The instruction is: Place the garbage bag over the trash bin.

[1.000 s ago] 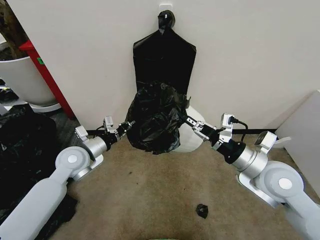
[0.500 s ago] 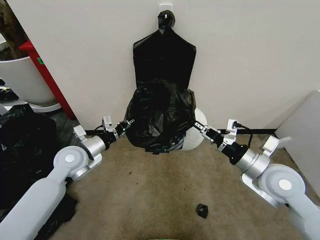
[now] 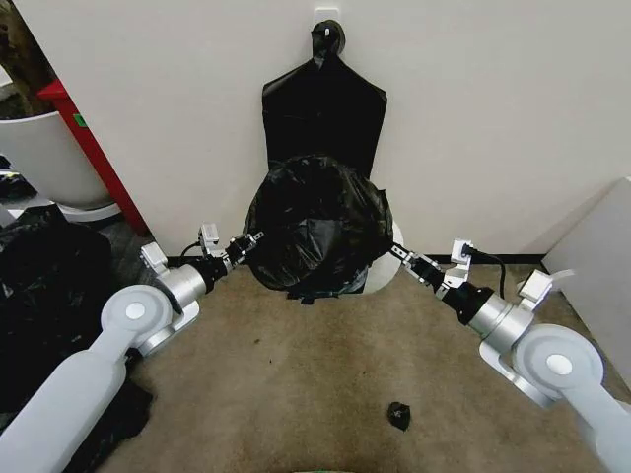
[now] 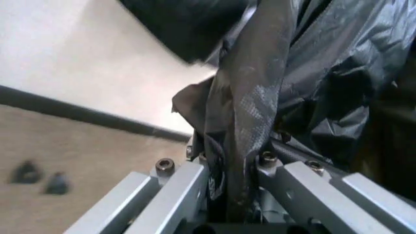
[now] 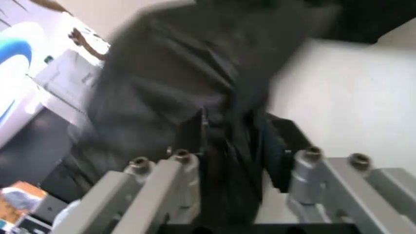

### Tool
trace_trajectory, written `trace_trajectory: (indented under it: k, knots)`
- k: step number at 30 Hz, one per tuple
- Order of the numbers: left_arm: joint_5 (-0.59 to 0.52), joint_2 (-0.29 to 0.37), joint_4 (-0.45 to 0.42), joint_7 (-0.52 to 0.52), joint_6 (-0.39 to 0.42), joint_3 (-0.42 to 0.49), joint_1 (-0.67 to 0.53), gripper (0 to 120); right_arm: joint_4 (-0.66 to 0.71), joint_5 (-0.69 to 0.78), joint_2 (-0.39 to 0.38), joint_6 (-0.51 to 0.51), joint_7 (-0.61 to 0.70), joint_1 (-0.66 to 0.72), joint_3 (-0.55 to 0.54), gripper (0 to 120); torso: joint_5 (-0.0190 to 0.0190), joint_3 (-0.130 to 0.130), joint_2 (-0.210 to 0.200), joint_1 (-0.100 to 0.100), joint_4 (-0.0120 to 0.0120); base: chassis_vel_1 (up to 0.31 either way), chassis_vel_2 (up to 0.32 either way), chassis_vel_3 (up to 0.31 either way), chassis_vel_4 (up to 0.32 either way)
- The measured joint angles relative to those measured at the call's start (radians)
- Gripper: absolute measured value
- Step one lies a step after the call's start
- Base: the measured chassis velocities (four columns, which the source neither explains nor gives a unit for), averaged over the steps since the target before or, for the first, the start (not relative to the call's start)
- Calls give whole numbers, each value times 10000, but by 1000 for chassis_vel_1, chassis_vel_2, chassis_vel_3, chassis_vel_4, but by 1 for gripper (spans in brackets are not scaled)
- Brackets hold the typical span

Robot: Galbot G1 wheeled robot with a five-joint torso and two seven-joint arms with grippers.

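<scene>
Our left gripper (image 3: pixel 252 242) sits just left of centre in the head view, and its fingers (image 4: pixel 195 183) are closed tight on a fold of the garbage bag (image 3: pixel 317 236), which the left wrist view shows pinched between them. Our right gripper (image 3: pixel 396 252) sits right of centre at about the same height. In the right wrist view a twisted strand of the black film runs between its fingers (image 5: pixel 185 168), with a gap beside one of them, so we judge it is letting go of the bag's opposite edge, though the blur makes that less sure.

Between the two grippers the bag is stretched wide, its mouth spread roughly side to side across the middle of the frame and its wrinkled body draped over the trash bin (image 3: pixel 383 268). Of the bin we see just a cream-white sliver at the bag's lower right, close to the right gripper, so the bin lies nearer our right arm.

Behind, a flat black bag bundle (image 3: pixel 323 118) hangs on the wall in the upper centre. We judge the coming move depends on keeping the mouth centred over the rim, since the bin sits slightly right of the bag's middle.
</scene>
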Motion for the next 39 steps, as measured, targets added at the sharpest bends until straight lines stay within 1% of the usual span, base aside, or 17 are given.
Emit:
trace_trajectory:
  k: [1,3,4,5,6,8,10,11,14,16,20,25,28,30,32,36,39]
  knots:
    - [0,0,0,0,0,0,0,1,0,0,0,0,0,0,0,26,0,0,0,0,0,0,0,0,0]
    - [841,17,-97,-207,128,90,2,1,283,-216,-26,-30,173,-200,97,34,-2,0,0,0,-3,0,0,0,0]
    - [927,20,-104,-227,139,99,2,1,313,-241,-26,-37,202,-221,107,36,-2,0,0,0,-4,0,0,0,0]
    - [1522,37,-185,-454,192,162,-36,1,591,-467,-6,-97,499,-437,206,43,-1,0,0,0,0,0,0,0,0]
    - [1566,34,-225,-621,226,181,-93,1,676,-608,19,-128,638,-546,237,48,-2,0,0,0,0,0,0,0,0]
    - [1563,-6,-240,-1296,336,259,-287,1,698,-1096,102,-124,788,-816,331,56,-1,0,0,0,-2,0,0,0,0]
    - [1546,-10,-240,-1452,366,271,-328,1,692,-1182,129,-123,795,-880,385,57,-1,0,0,0,-3,0,0,0,0]
    - [1343,-17,-240,-1792,430,287,-423,1,674,-1297,178,-162,831,-1005,571,63,1,0,0,0,-2,0,0,0,0]
    - [629,-34,-267,-2093,467,272,-521,1,438,-1464,173,-253,987,-1169,856,77,-1,0,0,0,-1,0,0,0,0]
    - [492,-37,-279,-2145,475,264,-539,1,338,-1483,174,-268,1008,-1191,897,79,0,0,0,0,-1,0,0,0,0]
    - [41,-45,-339,-2515,578,250,-683,1,-224,-1642,240,-304,1416,-1292,1198,97,3,1,0,0,-2,0,0,0,0]
    - [356,-29,-462,-2760,729,348,-743,1,225,-1536,123,-383,2160,-1226,1490,100,2,0,0,0,-3,0,0,0,0]
    - [1842,-3,-611,-2795,842,594,-737,1,1690,-1318,-300,-364,4403,-262,1008,100,-2,0,0,0,-2,0,0,0,0]
    - [2453,-18,-682,-2900,967,725,-782,1,2172,-1293,-584,-324,5239,494,493,100,-5,0,0,0,3,0,0,0,0]
    - [2612,-29,-696,-2940,996,759,-808,1,2254,-1296,-666,-323,5344,650,372,100,-4,0,0,0,3,0,0,0,0]
    - [3784,-157,-775,-3362,1090,1170,-1144,1,2578,-2061,-1595,-827,5413,1614,-1032,100,1,0,0,0,0,0,0,0,0]
    - [4015,-200,-790,-3510,1085,1548,-1255,1,2496,-2365,-1770,-1142,5089,1855,-1416,100,0,1,0,0,-1,0,0,0,0]
